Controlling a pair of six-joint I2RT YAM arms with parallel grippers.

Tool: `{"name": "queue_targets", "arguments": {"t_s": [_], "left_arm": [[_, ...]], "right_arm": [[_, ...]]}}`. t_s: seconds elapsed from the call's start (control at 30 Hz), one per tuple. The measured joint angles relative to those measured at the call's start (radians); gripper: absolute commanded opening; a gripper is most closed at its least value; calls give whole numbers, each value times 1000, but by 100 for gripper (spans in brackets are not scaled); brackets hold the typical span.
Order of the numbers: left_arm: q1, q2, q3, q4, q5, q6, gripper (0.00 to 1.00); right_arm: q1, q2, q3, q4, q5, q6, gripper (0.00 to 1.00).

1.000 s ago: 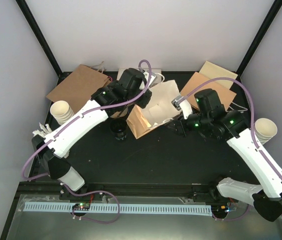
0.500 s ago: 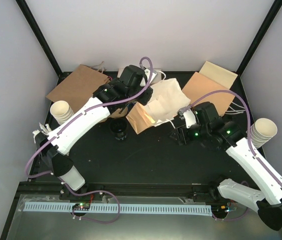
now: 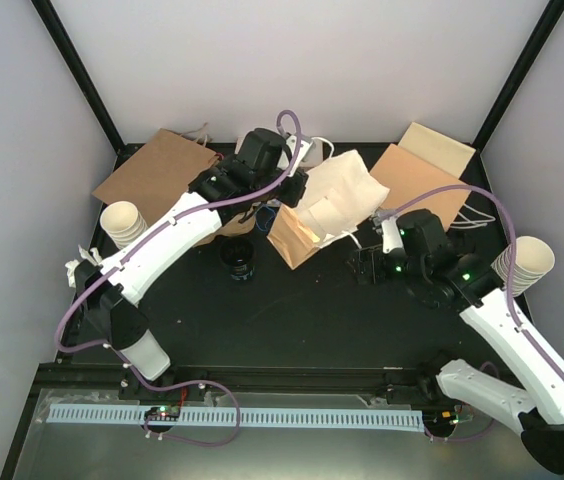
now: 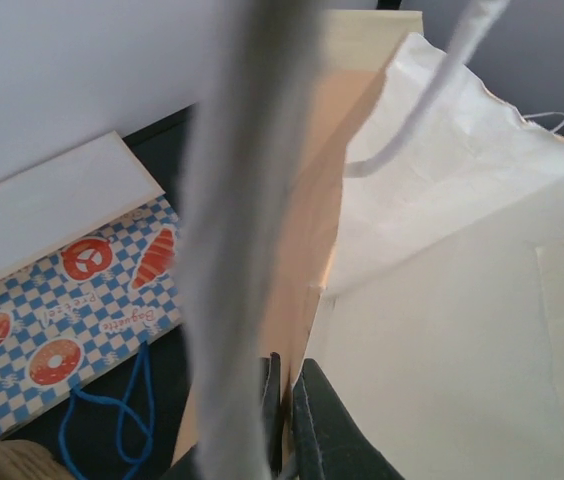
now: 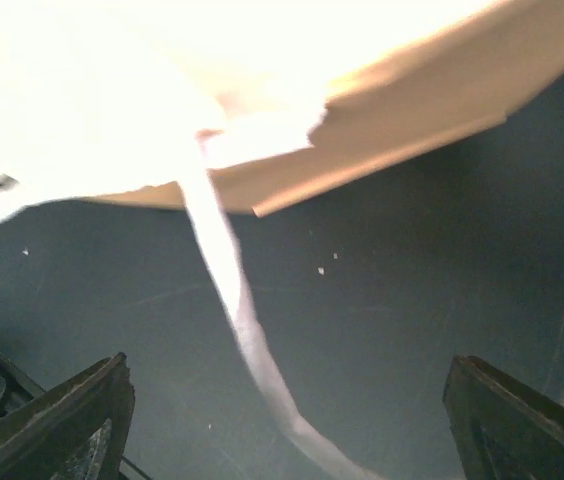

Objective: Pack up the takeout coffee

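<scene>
Left wrist view: my left gripper is pinched on the bag rim. My right gripper is spread wide and holds nothing; the bag handle dangles between its fingers.

Judgement: lift the rim rather than drag it, so the mouth opens upright. Right should take the opposite rim.

The coffee cup stands on the table, just left of the bag, near my left gripper but apart from it.

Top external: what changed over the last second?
The right gripper pulled back from the paper bag toward its base, jaws open and empty. The bag's mouth, open before, is still open. The left gripper stays pinched on the bag's edge; the lidded coffee cup hasn't moved.
</scene>
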Motion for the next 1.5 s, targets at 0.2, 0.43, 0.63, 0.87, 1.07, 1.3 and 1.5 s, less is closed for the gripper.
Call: {"name": "queue_targets", "arguments": {"t_s": [0.2,0.43,0.63,0.87,1.07,1.3,1.5], "left_arm": [[2,19,-21,19,47,-16,9],[8,35,-41,27,66,-37,32],[22,37,-41,32,84,-47,58],[26,-18,-46,2,55,-38,78],[28,-198,-92,-79,-28,-55,79],[57,-552,-401,-88,-103,-122,99],[227,-603,-599,-55,-105,-211,99]], "right_arm": [[0,-11,112,13,0,-17,93],[0,39,238,19,59,-17,96],[0,82,298,9,93,-21,96],[0,105,390,-13,140,-65,96],[0,102,440,-22,169,-94,96],[0,82,437,-27,172,-108,96],[0,68,430,-27,172,-108,96]]}}
